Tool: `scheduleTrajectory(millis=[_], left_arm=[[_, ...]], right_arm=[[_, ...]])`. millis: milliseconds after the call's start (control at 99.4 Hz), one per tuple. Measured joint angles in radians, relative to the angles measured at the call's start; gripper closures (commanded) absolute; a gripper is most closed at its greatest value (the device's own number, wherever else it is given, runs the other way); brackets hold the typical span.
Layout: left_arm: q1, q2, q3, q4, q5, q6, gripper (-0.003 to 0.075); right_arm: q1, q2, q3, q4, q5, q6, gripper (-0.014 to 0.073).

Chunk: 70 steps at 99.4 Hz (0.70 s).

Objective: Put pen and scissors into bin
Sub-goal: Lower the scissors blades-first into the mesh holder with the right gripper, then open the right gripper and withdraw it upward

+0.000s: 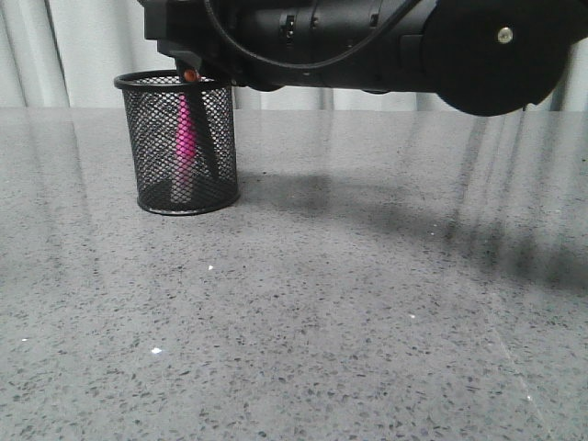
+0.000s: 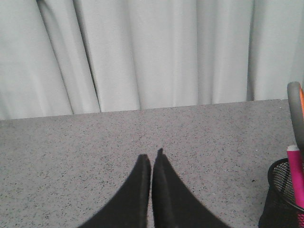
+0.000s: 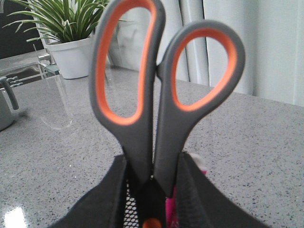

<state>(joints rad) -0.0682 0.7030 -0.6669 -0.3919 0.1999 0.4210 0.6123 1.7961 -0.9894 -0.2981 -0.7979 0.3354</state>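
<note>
The bin [image 1: 179,147], a black mesh cup, stands on the grey table at the far left. The magenta pen [image 1: 184,138] stands inside it. My right gripper [image 1: 190,66] hangs just over the bin's rim, shut on the scissors [image 3: 156,85]. It grips them just below the grey-and-orange handles, with the blades pointing down into the bin [image 3: 134,209] beside the pen [image 3: 170,206]. The orange pivot dot [image 1: 190,74] sits at rim height. My left gripper [image 2: 152,159] is shut and empty over bare table. The bin [image 2: 280,190], the pen [image 2: 297,175] and a scissors handle [image 2: 295,114] show at that view's edge.
My right arm [image 1: 367,37] spans the top of the front view. A white curtain [image 2: 152,52] hangs behind the table's far edge. A potted plant [image 3: 66,28], a clear container [image 3: 28,71] and a grey object [image 3: 5,107] stand at one side of the table.
</note>
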Motion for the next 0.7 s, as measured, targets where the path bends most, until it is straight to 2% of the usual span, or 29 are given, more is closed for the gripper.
scheduleTrajectory(millis=[141,241,523,704], left_arm=[[0.0,0.0,0.0,0.0,0.0,0.0,0.0741],[0.0,0.0,0.0,0.0,0.0,0.0,0.0741],[0.0,0.0,0.0,0.0,0.0,0.0,0.0741],[0.0,0.0,0.0,0.0,0.0,0.0,0.0742]], right_arm=[[0.0,0.0,0.0,-0.002,0.0,0.0,0.0399],[0.0,0.0,0.0,-0.002,0.0,0.0,0.0321],[0.0,0.0,0.0,-0.002,-0.037,0.0,0.0317],[-0.011,-0.004,0.0,-0.005,-0.116,0.0,0.032]])
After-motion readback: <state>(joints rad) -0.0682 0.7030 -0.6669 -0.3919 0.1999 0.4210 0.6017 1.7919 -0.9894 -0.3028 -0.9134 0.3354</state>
